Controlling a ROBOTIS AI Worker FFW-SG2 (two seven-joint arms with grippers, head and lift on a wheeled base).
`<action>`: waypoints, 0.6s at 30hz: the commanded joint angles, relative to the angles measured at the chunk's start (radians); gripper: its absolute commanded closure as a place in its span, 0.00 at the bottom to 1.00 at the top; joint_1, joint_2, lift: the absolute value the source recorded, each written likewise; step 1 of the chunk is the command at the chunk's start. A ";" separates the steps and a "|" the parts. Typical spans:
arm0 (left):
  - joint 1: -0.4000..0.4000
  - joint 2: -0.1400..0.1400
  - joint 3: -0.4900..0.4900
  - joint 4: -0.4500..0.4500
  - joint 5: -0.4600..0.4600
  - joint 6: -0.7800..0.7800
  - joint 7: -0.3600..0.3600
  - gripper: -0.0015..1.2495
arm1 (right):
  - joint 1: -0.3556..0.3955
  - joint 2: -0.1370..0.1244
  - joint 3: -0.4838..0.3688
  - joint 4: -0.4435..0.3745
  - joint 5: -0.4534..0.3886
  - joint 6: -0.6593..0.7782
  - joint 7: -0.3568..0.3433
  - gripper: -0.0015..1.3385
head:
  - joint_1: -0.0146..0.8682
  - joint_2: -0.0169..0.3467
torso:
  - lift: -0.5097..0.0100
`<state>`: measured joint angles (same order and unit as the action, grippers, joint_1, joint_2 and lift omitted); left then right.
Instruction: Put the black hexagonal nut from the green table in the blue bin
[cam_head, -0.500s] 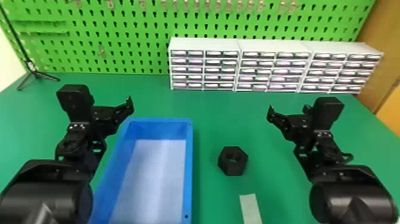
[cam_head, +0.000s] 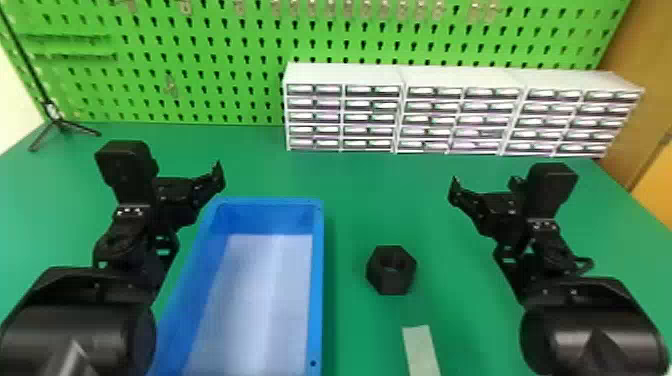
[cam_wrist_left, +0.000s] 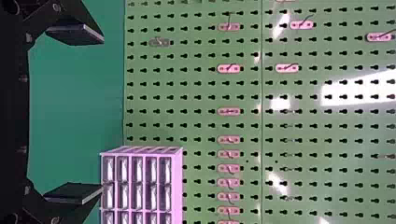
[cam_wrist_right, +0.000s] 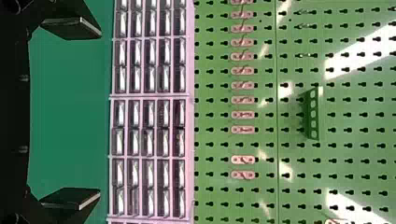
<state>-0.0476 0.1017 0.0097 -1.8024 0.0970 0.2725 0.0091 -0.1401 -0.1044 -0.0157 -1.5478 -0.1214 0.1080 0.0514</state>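
Note:
In the head view the black hexagonal nut (cam_head: 391, 270) lies on the green table (cam_head: 360, 220), right of the blue bin (cam_head: 318, 280). My left gripper (cam_head: 217, 175) is above the table by the bin's far left corner. On the nut's other side, my right gripper (cam_head: 455, 190) stands over the table, farther back than the nut. Both are apart from the nut. The left wrist view has my left gripper (cam_wrist_left: 100, 114) open with nothing between its fingers; the right wrist view has my right gripper (cam_wrist_right: 99, 114) open and holding nothing too.
White drawer cabinets (cam_head: 345, 75) line the table's back before a green pegboard (cam_head: 220, 45). A pale strip (cam_head: 421, 350) lies nearer than the nut. A small black tripod (cam_head: 60, 122) stands at the back left.

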 joint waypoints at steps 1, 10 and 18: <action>-0.001 0.001 -0.002 0.000 0.000 -0.001 0.000 0.13 | -0.001 -0.001 0.000 0.000 0.000 0.001 0.002 0.08 | 0.79 0.12 | 0.80; -0.001 0.000 0.001 0.000 0.000 -0.001 0.000 0.13 | 0.000 0.000 -0.020 -0.012 0.000 0.038 0.050 0.08 | 0.79 0.12 | 0.80; -0.001 0.000 0.001 0.000 0.000 -0.001 0.000 0.13 | 0.033 0.003 -0.075 -0.101 0.029 0.185 0.153 0.08 | 0.79 0.12 | 0.80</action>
<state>-0.0491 0.1016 0.0095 -1.8024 0.0966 0.2715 0.0091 -0.1230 -0.1019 -0.0610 -1.6043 -0.1079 0.2138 0.1665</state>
